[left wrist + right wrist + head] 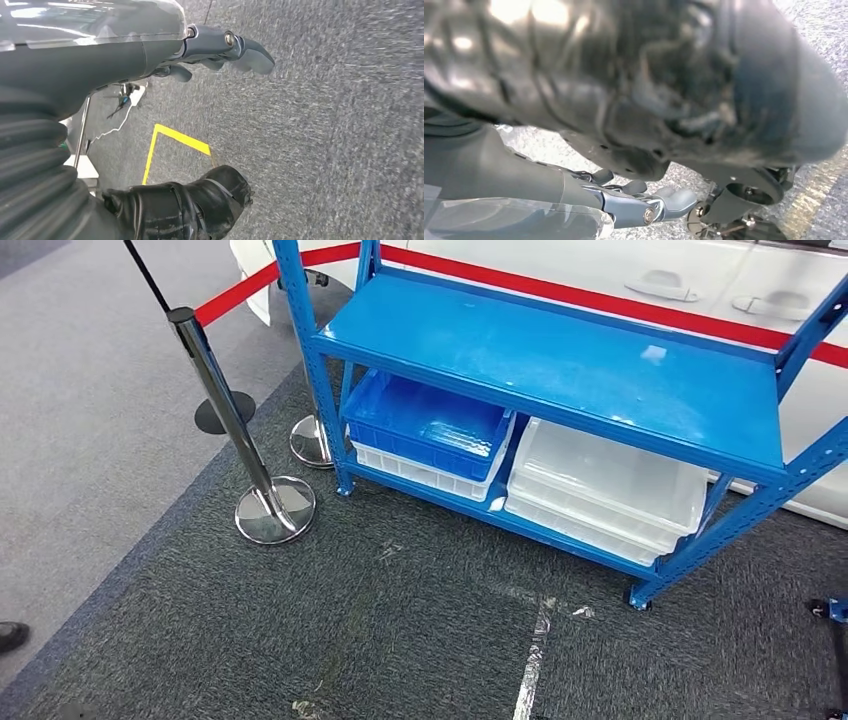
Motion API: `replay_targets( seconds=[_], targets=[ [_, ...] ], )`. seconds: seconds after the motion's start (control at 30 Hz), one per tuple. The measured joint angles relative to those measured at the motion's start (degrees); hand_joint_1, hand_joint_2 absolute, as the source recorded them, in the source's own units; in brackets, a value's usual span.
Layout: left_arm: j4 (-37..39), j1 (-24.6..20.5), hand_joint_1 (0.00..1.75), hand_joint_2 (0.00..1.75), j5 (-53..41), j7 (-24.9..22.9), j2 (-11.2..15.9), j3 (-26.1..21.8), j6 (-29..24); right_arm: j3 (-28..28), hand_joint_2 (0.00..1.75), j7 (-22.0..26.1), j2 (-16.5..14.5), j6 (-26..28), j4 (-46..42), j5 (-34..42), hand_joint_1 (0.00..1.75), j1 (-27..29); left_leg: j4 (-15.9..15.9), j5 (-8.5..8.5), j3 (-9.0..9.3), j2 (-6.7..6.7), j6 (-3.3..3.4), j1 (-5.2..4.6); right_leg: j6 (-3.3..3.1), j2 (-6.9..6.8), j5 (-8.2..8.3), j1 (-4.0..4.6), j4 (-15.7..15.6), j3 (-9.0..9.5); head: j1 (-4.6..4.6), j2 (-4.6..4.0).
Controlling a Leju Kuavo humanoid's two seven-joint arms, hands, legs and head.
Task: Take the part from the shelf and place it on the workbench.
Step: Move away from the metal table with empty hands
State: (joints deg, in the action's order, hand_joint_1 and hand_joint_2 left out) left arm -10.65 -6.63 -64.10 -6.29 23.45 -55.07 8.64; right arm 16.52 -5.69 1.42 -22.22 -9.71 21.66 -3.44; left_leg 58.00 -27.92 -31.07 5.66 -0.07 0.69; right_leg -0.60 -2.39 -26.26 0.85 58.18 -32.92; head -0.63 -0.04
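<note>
- A dark shoe [12,635] of a person is at the far left, on the grey floor, well apart from the shelf.
- Two chrome posts stand to the left of the shelf: the nearer post [232,430] leans in the picture and has a round base on the dark carpet [400,640]; the base of the second post [312,442] is just beside the shelf's left leg.
- A red belt [240,290] runs from the top of the near post and passes behind the shelf.
- The blue shelf [560,360] stands in the middle, with a bare shiny top board (only light reflects on it).
- On the lower board of the shelf, at the left, a blue crate [425,420] sits on top of a white crate [420,472].
- Just beside them, to the right on the same lower board, are clear plastic bins [600,490], stacked one on another.
- The part for the task I cannot make out; if it lies inside a crate or a bin, the pictures do not show it.
- Behind the shelf is a white car [700,290] with door handles.
- The left hand [220,50] hangs over grey carpet with a yellow tape corner [175,140]; its fingers are apart and hold nothing.
- The right hand [644,202] also holds nothing, with fingers loosely spread over speckled floor.
</note>
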Motion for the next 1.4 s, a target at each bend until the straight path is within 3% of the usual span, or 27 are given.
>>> replay_targets(
  seconds=[0.03, 0.1, 0.17, 0.2, 0.23, 0.27, 0.33, 0.4, 0.47, 0.53, 0.57, 0.63, 0.7, 0.77, 0.8, 0.83, 0.9, 0.97, 1.03, 1.13, 1.17, 1.23, 1.27, 1.33, 1.37, 1.4],
  targets=[
    [0.00, -0.08, 0.00, 1.75, 0.08, 0.07, 0.00, 0.04, -0.18, 0.24, 0.00, 0.15, -0.22, -0.15, -0.01, -0.18, 0.00, 0.04, 0.11, -0.20, 0.10, -0.07, -0.37, 0.11, -0.30, 0.50, 0.16, -0.12, -0.22, 0.17, 0.00, 0.00],
    [-0.01, -0.13, 0.00, 1.75, 0.36, 0.25, 0.01, 0.08, -0.50, 0.62, 0.00, 0.01, -0.62, -0.24, -0.01, -0.49, 0.00, 0.02, 2.38, -1.98, -0.67, -1.99, -0.93, 0.34, -1.03, 1.47, 0.56, -0.41, -0.73, 0.63, -0.21, 0.00],
    [0.00, 0.02, 0.00, 1.75, 0.61, 0.34, 0.07, 0.08, -0.79, 0.87, 0.00, -0.72, -0.96, -0.23, 0.01, -0.84, 0.00, -0.15, 8.94, -5.47, -3.70, -4.49, -1.23, 0.45, -1.49, 2.49, 0.78, -0.51, -0.86, 0.78, -0.50, 0.00],
    [0.00, 0.15, 0.00, 1.75, 0.64, 0.35, 0.08, 0.08, -0.89, 0.97, 0.00, -1.27, -1.11, -0.23, 0.01, -1.02, 0.00, -0.23, 12.72, -6.91, -5.58, -4.98, -1.35, 0.47, -1.61, 3.07, 0.84, -0.47, -0.83, 0.75, -0.56, 0.00],
    [0.02, 0.28, 0.00, 1.75, 0.57, 0.33, 0.05, 0.08, -0.95, 1.09, 0.00, -1.96, -1.23, -0.22, 0.01, -1.21, 0.00, -0.28, 15.51, -7.57, -7.09, -5.19, -1.46, 0.47, -1.63, 3.73, 0.85, -0.43, -0.78, 0.75, -0.57, 0.00],
    [0.03, 0.41, 0.00, 1.75, 0.42, 0.27, -0.03, 0.08, -0.98, 1.28, 0.00, -2.84, -1.30, -0.20, 0.01, -1.44, 0.00, -0.28, 16.45, -7.16, -7.79, -5.24, -1.51, 0.48, -1.64, 4.38, 0.84, -0.41, -0.72, 0.77, -0.57, 0.00],
    [0.05, 0.49, 0.00, 1.75, -0.04, -0.21, -0.12, 0.09, -1.06, 1.84, 0.00, -4.71, -1.34, -0.02, 0.01, -1.88, 0.00, -0.25, 12.17, -3.64, -6.32, -5.45, -1.45, 0.51, -1.57, 5.62, 0.76, -0.44, -0.46, 0.83, -0.57, 0.00],
    [0.06, 0.44, 0.00, 1.75, -0.43, -1.37, -0.16, 0.10, -1.23, 2.27, 0.00, -6.18, -1.29, 0.18, 0.01, -2.26, 0.00, -0.26, 4.66, -0.28, -3.08, -6.68, -1.25, 0.56, -1.24, 6.80, 0.57, -0.53, -0.07, 0.76, -0.55, 0.00],
    [0.08, 0.40, 0.00, 1.75, -0.54, -2.64, -0.19, 0.10, -1.56, 2.47, 0.00, -6.83, -1.10, 0.24, 0.01, -2.48, 0.00, -0.34, 1.05, 0.54, -1.52, -7.76, -0.83, 0.45, -0.63, 7.85, 0.49, -0.56, 0.32, 0.31, -0.62, 0.00],
    [0.08, 0.39, 0.00, 1.75, -0.32, -3.38, -0.20, 0.10, -2.03, 3.01, 0.00, -6.80, -0.87, 0.21, 0.01, -2.77, 0.00, -0.35, 0.90, 0.67, -1.54, -7.39, -0.14, 0.33, 0.08, 8.74, 0.74, -0.57, 0.33, -0.23, -0.68, 0.00],
    [0.08, 0.38, 0.00, 1.75, -0.16, -3.59, -0.27, 0.11, -2.25, 3.48, 0.00, -6.53, -0.67, 0.17, 0.01, -2.95, 0.00, -0.28, 0.73, 0.89, -1.56, -6.91, 0.29, 0.41, 0.38, 8.61, 0.74, -0.62, 0.44, -0.35, -0.65, 0.00],
    [0.09, 0.34, 0.00, 1.75, 0.22, -3.97, -0.47, 0.14, -2.53, 4.56, 0.00, -5.27, -0.31, 0.04, 0.01, -3.25, 0.00, -0.16, 0.25, 1.30, -1.49, -6.03, 1.00, 0.55, 0.96, 6.42, -0.47, -0.50, 2.16, -1.26, -0.54, 0.00],
    [0.09, 0.33, 0.00, 1.75, 0.58, -4.43, -0.57, 0.14, -2.57, 5.19, 0.00, -3.31, -0.23, -0.04, 0.00, -3.51, 0.00, -0.18, 0.03, 1.47, -1.52, -5.29, 1.34, 0.57, 1.43, 3.69, -3.64, -0.55, 7.70, -3.85, -0.35, 0.00],
    [0.09, 0.44, 0.00, 1.75, 0.97, -4.91, -0.60, 0.14, -2.33, 5.51, 0.00, -0.85, -0.24, 0.07, -0.01, -3.76, 0.00, -0.23, 0.03, 1.48, -1.69, -4.19, 1.47, 0.47, 1.65, 2.98, -6.51, -0.76, 14.95, -7.21, -0.27, 0.00],
    [0.09, 0.48, 0.00, 1.75, 1.13, -5.15, -0.61, 0.14, -2.07, 5.77, 0.00, 0.68, -0.24, 0.20, -0.02, -3.80, 0.00, -0.22, 0.04, 1.47, -1.73, -3.60, 1.50, 0.38, 1.63, 2.88, -6.71, -0.81, 16.54, -7.87, -0.24, 0.00],
    [0.09, 0.50, 0.00, 1.75, 1.27, -5.32, -0.62, 0.14, -1.74, 6.05, 0.00, 2.07, -0.23, 0.38, -0.02, -3.75, 0.00, -0.21, 0.04, 1.47, -1.73, -3.01, 1.50, 0.28, 1.45, 2.74, -5.74, -0.78, 15.61, -7.25, -0.24, 0.00],
    [0.09, 0.46, 0.00, 1.75, 1.48, -5.50, -0.64, 0.14, -0.94, 6.45, 0.00, 4.42, -0.20, 0.72, -0.02, -3.21, 0.00, -0.25, 0.04, 1.47, -1.61, -2.12, 1.50, 0.10, 0.74, 1.82, -2.31, -0.46, 8.62, -3.29, -0.24, 0.00],
    [0.09, 0.39, 0.00, 1.75, 1.73, -5.47, -0.68, 0.14, 0.39, 6.50, 0.87, 6.51, -0.10, 1.03, -0.03, -1.82, 0.00, -0.51, -0.05, 1.53, -1.43, -1.27, 1.26, -0.09, -0.06, 0.09, -0.50, 0.15, 1.89, 0.20, -0.29, 0.00],
    [0.09, 0.33, 0.00, 1.75, 1.91, -5.40, -0.76, 0.14, 1.69, 6.50, 1.75, 8.27, 0.13, 1.70, -0.07, -0.11, 0.00, -0.87, -0.16, 1.64, -1.32, -0.38, 0.73, -0.12, -0.54, -0.38, -0.28, 0.59, -0.60, 1.06, -0.34, 0.00],
    [0.09, 0.34, 0.00, 1.75, 2.50, -4.99, -1.06, 0.15, 2.12, 6.30, 1.75, 8.68, 0.43, 3.23, -0.10, 1.48, 0.00, -0.94, -0.45, 1.61, -0.92, 0.58, -0.26, -0.01, -1.21, 1.03, 0.32, 0.55, -1.29, 1.18, -0.29, 0.00],
    [0.08, 0.41, 0.00, 1.75, 2.99, -4.72, -1.23, 0.19, 2.03, 6.17, 1.75, 8.55, 0.44, 3.74, -0.11, 1.70, 0.00, -0.82, 0.08, 1.01, -1.02, -0.09, -0.61, 0.05, -1.49, 1.42, 0.62, 0.38, -1.71, 1.50, -0.35, 0.00],
    [0.08, 0.82, 0.00, 1.75, 4.48, -4.17, -1.60, 0.56, 1.64, 5.79, 1.75, 8.21, 0.51, 4.63, -0.14, 1.67, 0.00, -0.54, 4.32, -1.98, -2.71, -2.68, -1.11, 0.23, -1.87, 2.15, 1.13, 0.04, -2.28, 1.92, -0.60, 0.00],
    [0.07, 1.13, 0.00, 1.75, 5.40, -3.91, -1.88, 0.89, 1.44, 5.56, 1.75, 8.05, 0.55, 5.00, -0.19, 1.45, 0.00, -0.43, 7.91, -3.97, -4.23, -3.99, -1.26, 0.28, -1.95, 2.59, 1.21, 0.05, -2.29, 1.85, -0.72, 0.00],
    [0.08, 2.11, 0.00, 1.75, 7.97, -3.39, -2.74, 1.85, 0.97, 5.04, 1.75, 7.71, 0.57, 5.81, -0.58, 0.51, 0.00, -0.33, 14.72, -6.65, -7.30, -4.96, -1.34, 0.27, -2.02, 3.68, 1.24, 0.19, -2.14, 1.66, -0.79, 0.00],
    [0.09, 2.73, 0.00, 1.75, 9.61, -3.11, -3.32, 2.41, 0.73, 4.77, 1.31, 7.58, 0.57, 6.28, -0.93, -0.12, 0.00, -0.30, 16.19, -6.67, -8.00, -5.12, -1.26, 0.24, -2.03, 4.33, 1.23, 0.30, -2.04, 1.63, -0.80, 0.00],
    [0.10, 3.45, 0.00, 1.31, 11.30, -2.82, -3.92, 3.08, 0.47, 4.49, 0.87, 7.47, 0.57, 6.78, -1.40, -0.80, 0.00, -0.30, 15.34, -5.52, -7.66, -5.20, -1.05, 0.17, -2.03, 4.98, 1.19, 0.38, -1.90, 1.62, -0.80, 0.00]
  ],
)
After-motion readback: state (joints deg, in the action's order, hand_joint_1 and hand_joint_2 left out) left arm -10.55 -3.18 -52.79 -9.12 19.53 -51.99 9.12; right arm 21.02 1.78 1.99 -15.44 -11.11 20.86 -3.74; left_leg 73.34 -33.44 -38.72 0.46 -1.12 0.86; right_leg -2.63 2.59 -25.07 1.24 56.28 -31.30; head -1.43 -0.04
